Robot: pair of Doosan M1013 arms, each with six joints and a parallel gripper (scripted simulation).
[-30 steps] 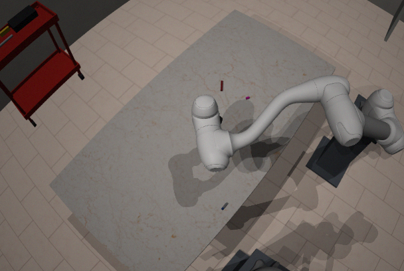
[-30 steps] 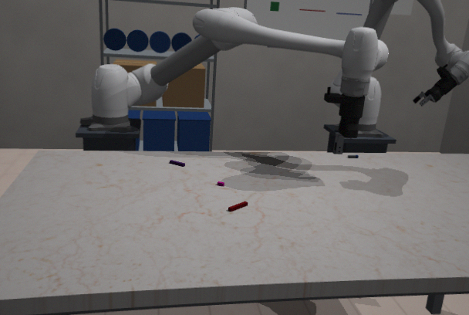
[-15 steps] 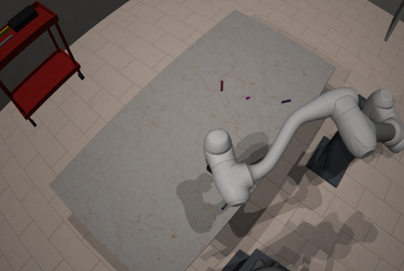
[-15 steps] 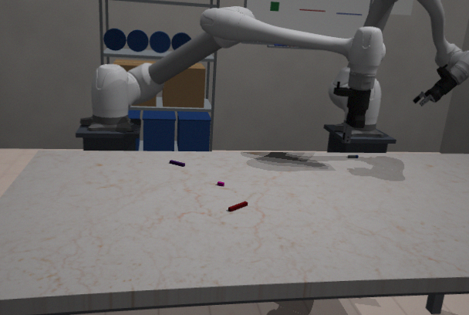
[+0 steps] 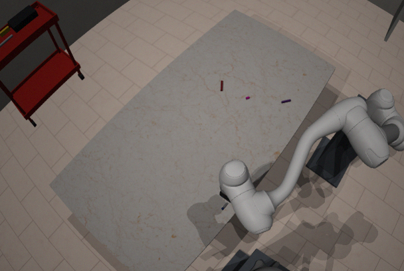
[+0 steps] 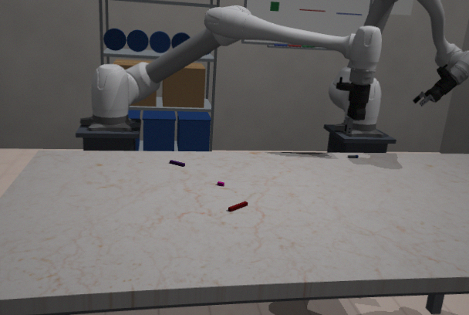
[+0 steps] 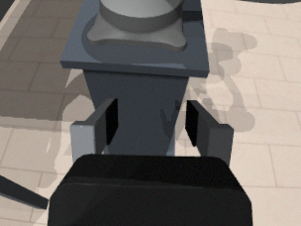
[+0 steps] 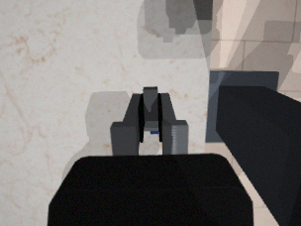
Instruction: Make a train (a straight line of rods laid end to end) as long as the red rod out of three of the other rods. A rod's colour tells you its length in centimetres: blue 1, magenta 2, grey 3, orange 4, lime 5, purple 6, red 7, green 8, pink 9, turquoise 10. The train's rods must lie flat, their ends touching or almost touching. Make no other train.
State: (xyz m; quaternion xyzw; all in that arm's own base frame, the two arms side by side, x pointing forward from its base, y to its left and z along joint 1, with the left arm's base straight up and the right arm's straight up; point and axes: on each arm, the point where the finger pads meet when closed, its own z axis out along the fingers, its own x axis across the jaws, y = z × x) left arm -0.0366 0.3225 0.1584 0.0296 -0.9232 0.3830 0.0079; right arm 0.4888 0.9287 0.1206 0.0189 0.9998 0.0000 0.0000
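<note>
My left gripper (image 6: 420,99) (image 7: 151,113) is open and empty, off beyond the table. My right gripper (image 6: 348,132) (image 8: 150,108) is shut on a grey rod (image 8: 150,92) and hangs above the table's robot-side edge. Below it a blue rod (image 5: 222,208) (image 6: 357,157) (image 8: 154,132) and another grey rod (image 5: 226,204) (image 6: 351,157) lie end to end, apparently touching; the arm partly covers them. A magenta rod (image 5: 247,97) (image 6: 221,184), a purple rod (image 5: 286,101) (image 6: 177,163) and the red rod (image 5: 222,86) (image 6: 237,206) lie apart elsewhere.
All table rods lie on the marble table (image 5: 139,141) (image 6: 154,248). The right arm reaches along its robot-side edge and throws shadows there. The left arm's pedestal (image 6: 359,144) (image 7: 139,94) stands beyond that edge. A red cart (image 5: 46,78) stands away from the table.
</note>
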